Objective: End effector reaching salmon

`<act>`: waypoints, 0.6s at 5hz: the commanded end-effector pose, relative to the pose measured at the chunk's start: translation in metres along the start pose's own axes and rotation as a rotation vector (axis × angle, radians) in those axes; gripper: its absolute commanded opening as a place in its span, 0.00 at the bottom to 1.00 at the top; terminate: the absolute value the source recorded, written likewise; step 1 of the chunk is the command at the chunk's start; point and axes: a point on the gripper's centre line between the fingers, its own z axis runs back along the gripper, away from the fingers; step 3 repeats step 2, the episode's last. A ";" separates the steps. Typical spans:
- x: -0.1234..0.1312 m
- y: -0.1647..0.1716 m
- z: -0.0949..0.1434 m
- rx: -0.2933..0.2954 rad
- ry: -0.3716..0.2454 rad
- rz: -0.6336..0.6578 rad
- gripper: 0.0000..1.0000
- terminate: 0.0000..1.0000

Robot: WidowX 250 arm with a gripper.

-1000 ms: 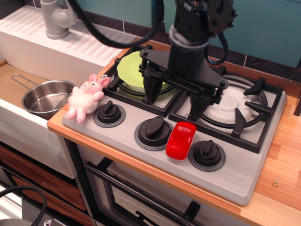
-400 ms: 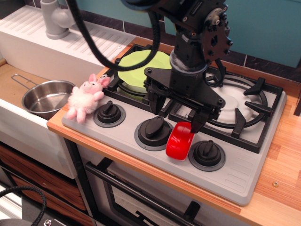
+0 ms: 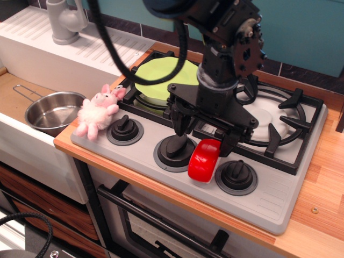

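End effector (image 3: pixel 205 134) low over front of stove, prongs spread apart, nothing clamped between them. One prong comes down right over the middle knob (image 3: pixel 176 148), the other drops just behind the top edge of the salmon (image 3: pixel 205 160); contact with salmon can't be told, looks touching or nearly so. Bulky black arm (image 3: pixel 228 43) with thick cables rises to 12 o'clock and blocks part of both burners.

Salmon: glossy red rounded piece, sits on the grey stove panel between middle knob and right knob (image 3: pixel 236 174), just beside both, tilted slightly. From the end effector it lies at about 6 o'clock.

Around: left knob (image 3: pixel 124 129) at 9 o'clock of middle knob, apart from it. Pink-and-white plush animal (image 3: pixel 98 112) at front left corner of stove, just beside the left knob, well apart from salmon. Lime green plate (image 3: pixel 161 78) on rear left burner, partly hidden by arm. Right burner has white disc (image 3: pixel 269 121) under black grate (image 3: pixel 293 121).

Toy stove top (image 3: pixel 269 207) grey, set on a wooden worktop (image 3: pixel 322 183). Steel saucepan (image 3: pixel 51 112) at 9 o'clock in a lower recess left of stove. White ribbed drainboard (image 3: pixel 70 51) with grey tap (image 3: pixel 64 21) at 10 o'clock. Teal wall behind, dark tile strip at its base. Oven door handle (image 3: pixel 161 228) below front edge.
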 end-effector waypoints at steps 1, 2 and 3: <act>-0.014 -0.008 -0.016 -0.010 -0.054 0.044 1.00 0.00; -0.012 -0.017 -0.021 -0.041 -0.063 0.074 1.00 1.00; -0.012 -0.017 -0.021 -0.041 -0.063 0.074 1.00 1.00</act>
